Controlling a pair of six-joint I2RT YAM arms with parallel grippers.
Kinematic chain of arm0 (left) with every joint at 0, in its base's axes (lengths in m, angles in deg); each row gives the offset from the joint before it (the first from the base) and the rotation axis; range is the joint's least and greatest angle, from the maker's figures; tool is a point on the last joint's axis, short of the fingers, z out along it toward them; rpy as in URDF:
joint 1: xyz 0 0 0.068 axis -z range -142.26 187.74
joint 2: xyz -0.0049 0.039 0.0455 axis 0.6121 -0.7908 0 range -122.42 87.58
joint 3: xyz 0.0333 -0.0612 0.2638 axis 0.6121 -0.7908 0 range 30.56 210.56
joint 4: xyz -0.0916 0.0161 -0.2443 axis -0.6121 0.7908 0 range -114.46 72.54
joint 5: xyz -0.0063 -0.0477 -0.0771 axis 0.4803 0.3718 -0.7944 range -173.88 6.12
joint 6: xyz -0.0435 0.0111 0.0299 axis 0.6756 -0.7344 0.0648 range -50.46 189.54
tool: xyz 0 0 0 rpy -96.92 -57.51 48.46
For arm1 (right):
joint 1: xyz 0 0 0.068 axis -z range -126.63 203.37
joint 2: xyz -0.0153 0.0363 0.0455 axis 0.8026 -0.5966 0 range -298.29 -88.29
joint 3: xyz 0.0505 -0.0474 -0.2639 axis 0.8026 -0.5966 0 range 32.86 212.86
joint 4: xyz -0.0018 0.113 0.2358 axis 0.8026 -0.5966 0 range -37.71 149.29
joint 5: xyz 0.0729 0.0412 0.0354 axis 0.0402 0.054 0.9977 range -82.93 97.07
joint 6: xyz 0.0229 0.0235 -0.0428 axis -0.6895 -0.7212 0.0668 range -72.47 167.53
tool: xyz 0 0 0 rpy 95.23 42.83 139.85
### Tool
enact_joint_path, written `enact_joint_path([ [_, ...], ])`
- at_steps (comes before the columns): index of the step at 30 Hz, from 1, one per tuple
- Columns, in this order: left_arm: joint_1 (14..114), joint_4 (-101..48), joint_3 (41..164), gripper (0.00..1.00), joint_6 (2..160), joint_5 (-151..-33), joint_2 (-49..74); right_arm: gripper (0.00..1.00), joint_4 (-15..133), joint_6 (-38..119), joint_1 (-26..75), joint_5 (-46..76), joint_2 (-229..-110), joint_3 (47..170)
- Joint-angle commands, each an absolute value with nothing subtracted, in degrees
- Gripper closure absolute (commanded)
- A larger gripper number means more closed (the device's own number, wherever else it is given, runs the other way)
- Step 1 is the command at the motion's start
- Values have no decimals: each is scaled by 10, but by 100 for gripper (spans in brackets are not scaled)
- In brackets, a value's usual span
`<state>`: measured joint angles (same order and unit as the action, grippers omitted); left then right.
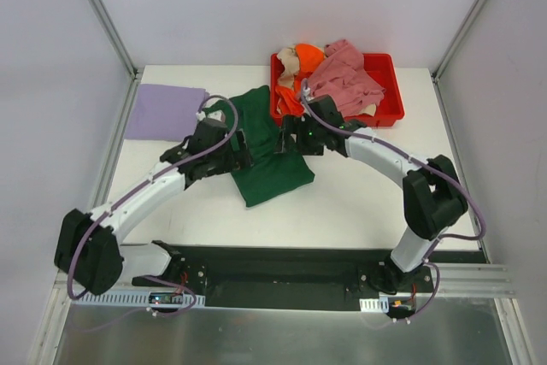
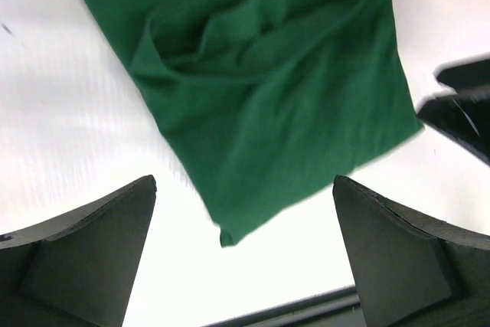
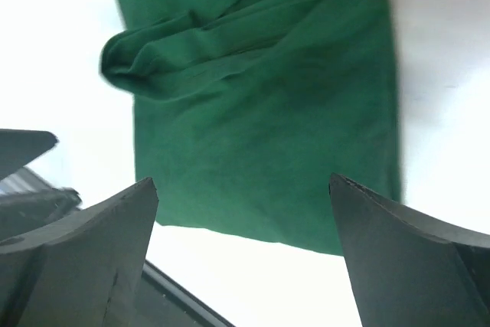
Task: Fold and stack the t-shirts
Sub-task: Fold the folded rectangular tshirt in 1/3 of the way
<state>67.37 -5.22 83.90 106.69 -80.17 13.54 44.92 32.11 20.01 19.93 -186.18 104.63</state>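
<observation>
A dark green t-shirt (image 1: 269, 156) lies rumpled, partly folded, mid-table (image 1: 359, 194). The left gripper (image 1: 229, 156) and right gripper (image 1: 299, 138) flank it, jaws spread wide, holding nothing. A folded lavender t-shirt (image 1: 164, 111) lies far left. Pink (image 1: 346, 74), orange (image 1: 305, 59) and beige (image 1: 288, 62) t-shirts fill a red tray (image 1: 393, 96).

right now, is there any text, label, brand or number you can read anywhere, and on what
No text can be read in any view.
dark green t-shirt: plain cloth, no print or tag showing.
lavender t-shirt: plain, no markings.
red tray: no label visible.
small circuit boards at the arm bases: may carry markings, but too small to read.
</observation>
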Motion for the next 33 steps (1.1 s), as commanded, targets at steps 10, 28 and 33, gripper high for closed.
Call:
enact_joint_path([
  [10,682,-77,635,1,1101,-879,406,4,510,335,124,278,-2046,1214],
  [28,682,-214,708,1,1065,-1000,257,4,554,343,174,326,-1853,1039],
  [33,682,-325,728,1,1071,-1101,130,4,698,246,203,450,-1832,910],
])
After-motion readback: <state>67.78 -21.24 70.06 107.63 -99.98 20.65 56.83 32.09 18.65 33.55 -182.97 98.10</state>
